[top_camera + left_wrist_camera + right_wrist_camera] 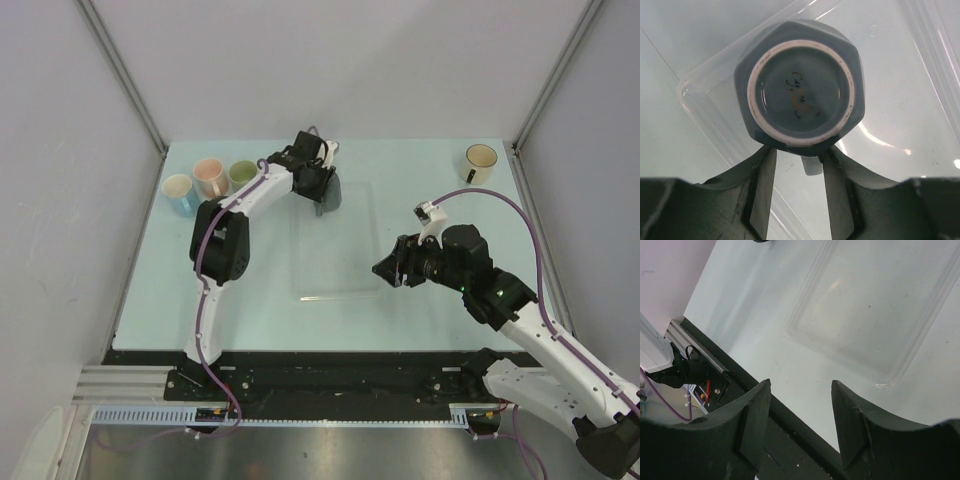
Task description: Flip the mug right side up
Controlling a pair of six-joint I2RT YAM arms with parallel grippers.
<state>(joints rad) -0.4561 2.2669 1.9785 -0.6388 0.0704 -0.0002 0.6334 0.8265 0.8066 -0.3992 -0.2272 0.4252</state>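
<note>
The mug (pixel 802 90) sat bottom-up in the tray (pixel 905 90), unturned. The left gripper (pixel 799 160) straddled its handle (pixel 812 166), not clamped (right gripper (pixel 800 390) open, empty)

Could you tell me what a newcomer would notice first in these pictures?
An upside-down grey mug sits in the clear tray, its handle between the jaws of the left pincer. Three upright mugs stand far left on the table, a cream mug far right.
</note>
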